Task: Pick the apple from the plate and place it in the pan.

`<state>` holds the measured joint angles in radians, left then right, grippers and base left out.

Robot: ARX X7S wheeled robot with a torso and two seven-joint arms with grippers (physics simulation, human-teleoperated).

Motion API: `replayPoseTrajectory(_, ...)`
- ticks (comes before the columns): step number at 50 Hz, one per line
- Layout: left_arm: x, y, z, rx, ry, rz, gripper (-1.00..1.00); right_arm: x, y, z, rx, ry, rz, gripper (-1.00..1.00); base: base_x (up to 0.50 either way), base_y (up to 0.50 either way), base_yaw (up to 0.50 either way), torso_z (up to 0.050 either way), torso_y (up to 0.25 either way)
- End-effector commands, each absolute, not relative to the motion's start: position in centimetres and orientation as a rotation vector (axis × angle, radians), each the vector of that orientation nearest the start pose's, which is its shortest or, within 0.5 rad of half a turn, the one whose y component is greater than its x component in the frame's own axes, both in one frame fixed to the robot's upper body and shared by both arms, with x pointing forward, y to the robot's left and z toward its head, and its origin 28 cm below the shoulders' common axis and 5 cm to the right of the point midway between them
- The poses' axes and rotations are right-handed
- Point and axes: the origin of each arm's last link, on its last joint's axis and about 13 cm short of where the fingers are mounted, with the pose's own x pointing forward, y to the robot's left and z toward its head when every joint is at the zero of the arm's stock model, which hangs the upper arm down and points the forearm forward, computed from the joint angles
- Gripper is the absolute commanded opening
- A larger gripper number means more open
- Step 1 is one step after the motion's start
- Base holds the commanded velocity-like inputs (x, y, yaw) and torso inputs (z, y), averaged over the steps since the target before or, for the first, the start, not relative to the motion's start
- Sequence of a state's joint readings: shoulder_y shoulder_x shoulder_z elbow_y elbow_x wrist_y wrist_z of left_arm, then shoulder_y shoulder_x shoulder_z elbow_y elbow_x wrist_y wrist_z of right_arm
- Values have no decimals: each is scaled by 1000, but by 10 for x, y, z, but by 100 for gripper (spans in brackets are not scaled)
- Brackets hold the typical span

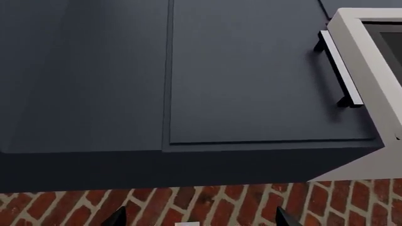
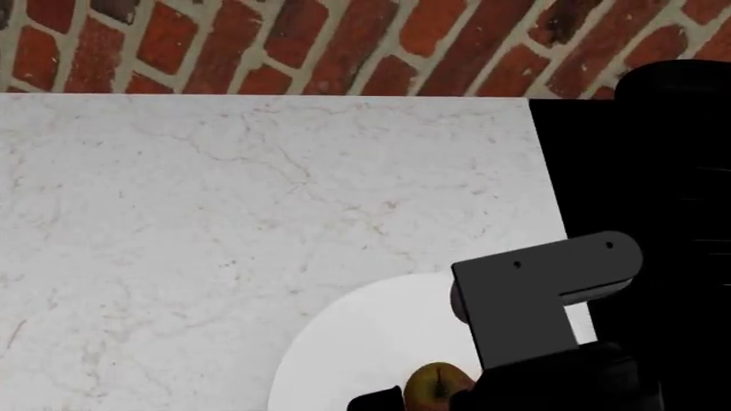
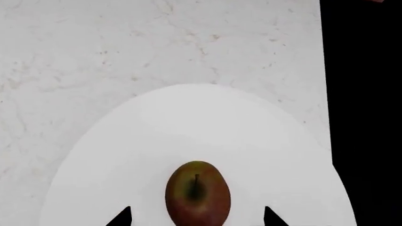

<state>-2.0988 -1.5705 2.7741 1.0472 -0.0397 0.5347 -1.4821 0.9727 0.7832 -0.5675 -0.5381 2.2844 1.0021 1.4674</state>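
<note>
The apple (image 3: 197, 193), dark red with a yellowish top and a short stem, sits on the white plate (image 3: 188, 122). My right gripper (image 3: 197, 219) is open above it, one black fingertip (image 3: 120, 217) on each side of the apple, clear of it. In the head view the apple (image 2: 433, 384) shows at the bottom edge on the plate (image 2: 365, 342), partly hidden by my right arm (image 2: 543, 300). The pan is hard to tell from the black stovetop (image 2: 639, 171) at the right; a dark rounded shape (image 2: 674, 86) shows at the far right. My left gripper (image 1: 197, 221) is open and empty, facing dark cabinets.
The white marble counter (image 2: 228, 214) stretches left of the plate, with a red brick wall (image 2: 342, 43) behind it. The left wrist view shows dark blue cabinet doors (image 1: 251, 70), a white oven front with a handle (image 1: 339, 68), and the brick wall (image 1: 207, 202).
</note>
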Motion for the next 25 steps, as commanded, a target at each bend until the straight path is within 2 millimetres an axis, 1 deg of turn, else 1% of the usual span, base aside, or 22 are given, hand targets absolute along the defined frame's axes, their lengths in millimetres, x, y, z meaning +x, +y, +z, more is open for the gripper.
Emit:
replayPoseTrajectory(1,84,252,214,19,-855,-68,100,186,-108,249,-128,635,230,100,0,0,0,0,0)
replayPoseTrajectory(16,83,252,213,21,-853,-69,100,195,-106,245,-139,631,238,100,0,0,0,0,0)
replayPoseTrajectory(25,83,252,213,19,-853,-63,100,201,-105,238,-131,650,244,100,0,0,0,0,0)
